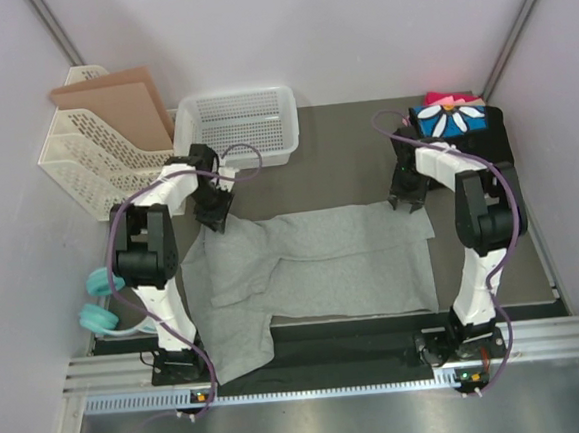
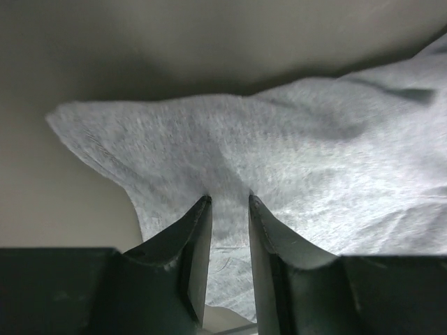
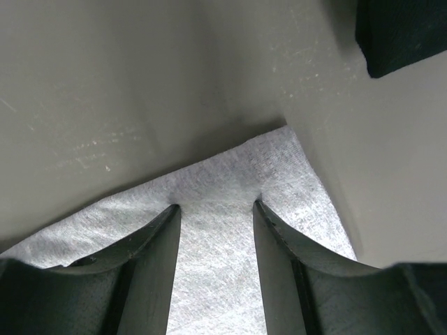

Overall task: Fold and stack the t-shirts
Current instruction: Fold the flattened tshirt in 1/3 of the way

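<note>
Flatly, the plain heather-grey jersey t-shirt point(image 1: 323, 264) lay spread over the dark matte mat point(image 1: 346, 172) between the two arms. Its soft knit was rumpled into shallow creases, and one loose lobe hung down towards the left arm's base.

The left gripper point(image 2: 229, 199) stood at the shirt's far left edge. Its dark, smooth, wedge-shaped fingers point(image 2: 188, 244) were only narrowly apart, with their tips dug into the cloth and a small raised ridge of fabric running up from between them. I could not tell whether that ridge was truly clenched.

The right gripper point(image 3: 216, 204) sat on the far right corner. Its jaws were parted wider, tips resting on the fuzzy weave, and the cloth between them lay flat and unpinched.

At the far right of the mat sat a folded stack of shirts point(image 1: 449, 119), with a black shirt on top bearing a blue panel and a white daisy, and pink and red edges showing behind it.

A white perforated plastic basket point(image 1: 264, 150) stood at the back. A cream lattice file rack point(image 1: 85, 162) holding brown card point(image 1: 120, 104) stood to the left.
</note>
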You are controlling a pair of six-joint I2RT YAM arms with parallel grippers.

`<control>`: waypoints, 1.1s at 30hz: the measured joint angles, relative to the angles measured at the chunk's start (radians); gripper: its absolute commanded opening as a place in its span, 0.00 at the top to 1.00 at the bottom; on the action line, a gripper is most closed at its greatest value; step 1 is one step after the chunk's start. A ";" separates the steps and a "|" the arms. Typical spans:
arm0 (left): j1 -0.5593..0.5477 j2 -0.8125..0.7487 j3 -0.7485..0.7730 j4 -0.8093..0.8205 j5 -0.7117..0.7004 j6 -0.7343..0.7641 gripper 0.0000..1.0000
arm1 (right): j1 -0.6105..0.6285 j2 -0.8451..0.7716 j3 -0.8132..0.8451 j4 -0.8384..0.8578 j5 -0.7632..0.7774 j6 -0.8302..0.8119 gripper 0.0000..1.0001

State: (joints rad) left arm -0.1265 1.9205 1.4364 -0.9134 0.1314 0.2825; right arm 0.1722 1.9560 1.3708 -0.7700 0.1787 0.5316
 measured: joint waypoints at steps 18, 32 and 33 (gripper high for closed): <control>0.040 -0.034 -0.027 0.043 -0.035 -0.009 0.46 | -0.036 -0.012 -0.022 0.029 -0.048 0.001 0.56; 0.085 -0.008 0.002 0.088 -0.028 -0.049 0.53 | -0.039 -0.023 -0.036 0.041 -0.046 -0.005 0.62; 0.085 0.003 0.002 0.092 -0.022 -0.050 0.55 | -0.039 -0.023 -0.036 0.041 -0.045 -0.006 0.63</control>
State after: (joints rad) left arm -0.0410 1.9240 1.4387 -0.8219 0.1093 0.2325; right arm 0.1333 1.9327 1.3350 -0.7292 0.1333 0.5255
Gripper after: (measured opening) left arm 0.498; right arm 0.396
